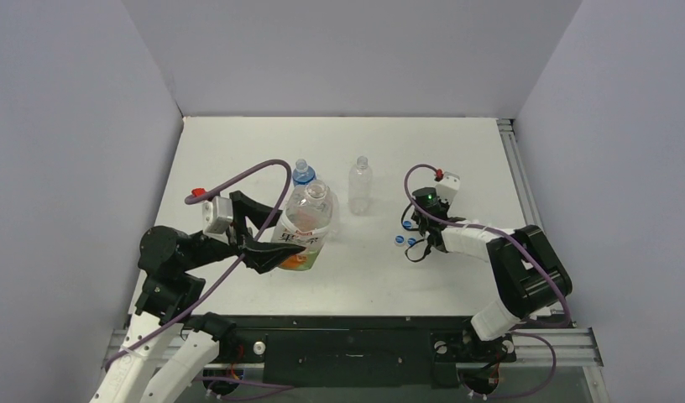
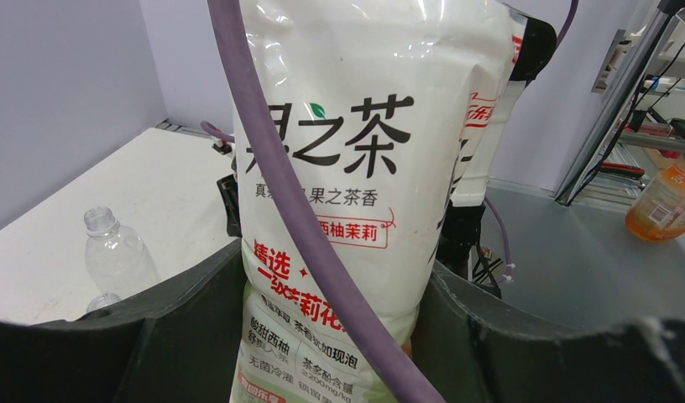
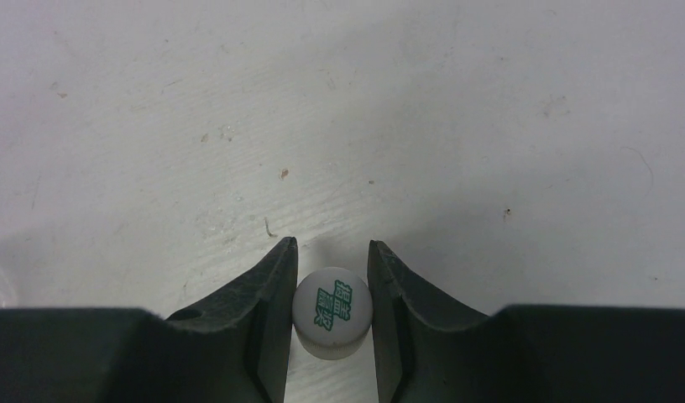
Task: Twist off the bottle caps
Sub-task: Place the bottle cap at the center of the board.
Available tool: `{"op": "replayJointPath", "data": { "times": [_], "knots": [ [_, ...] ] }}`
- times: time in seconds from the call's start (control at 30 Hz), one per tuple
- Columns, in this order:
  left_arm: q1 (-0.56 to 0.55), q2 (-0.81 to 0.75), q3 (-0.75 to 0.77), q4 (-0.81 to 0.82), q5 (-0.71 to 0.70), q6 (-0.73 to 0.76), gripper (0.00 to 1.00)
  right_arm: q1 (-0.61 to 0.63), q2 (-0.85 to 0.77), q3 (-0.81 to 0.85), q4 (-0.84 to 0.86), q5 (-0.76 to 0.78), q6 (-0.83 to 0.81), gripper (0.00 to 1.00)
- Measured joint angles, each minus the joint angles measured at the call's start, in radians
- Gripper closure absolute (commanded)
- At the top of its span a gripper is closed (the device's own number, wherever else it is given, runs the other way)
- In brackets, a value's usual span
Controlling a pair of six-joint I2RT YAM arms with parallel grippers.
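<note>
My left gripper (image 1: 276,252) (image 2: 331,336) is shut on the wide bottle (image 1: 304,227) (image 2: 356,168), pressing both sides of its white, orange and green label. The bottle stands upright and its neck (image 1: 318,191) looks bare. My right gripper (image 1: 420,238) (image 3: 332,247) points down at the table, shut on a small white bottle cap (image 3: 332,309) with green print. Loose blue caps (image 1: 400,239) lie on the table right beside it. A blue-labelled bottle (image 1: 303,174) stands just behind the wide one. A plain clear bottle (image 1: 360,186) (image 2: 112,252) stands further right.
The white table (image 1: 238,159) is walled in grey on the left, back and right. A purple cable (image 2: 305,218) crosses in front of the wide bottle in the left wrist view. An orange bottle (image 2: 665,201) sits off the table, beyond the right arm.
</note>
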Motion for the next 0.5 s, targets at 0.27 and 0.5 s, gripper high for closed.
{"op": "replayJointPath", "data": {
  "times": [0.27, 0.5],
  "knots": [
    [0.0, -0.004, -0.003, 0.0, -0.008, 0.001, 1.0, 0.02, 0.052, 0.0, 0.006, 0.051, 0.044, 0.72],
    [0.0, -0.032, -0.01, -0.005, -0.038, 0.021, 1.0, 0.031, 0.064, -0.005, 0.015, 0.061, 0.092, 0.51]
  ]
}}
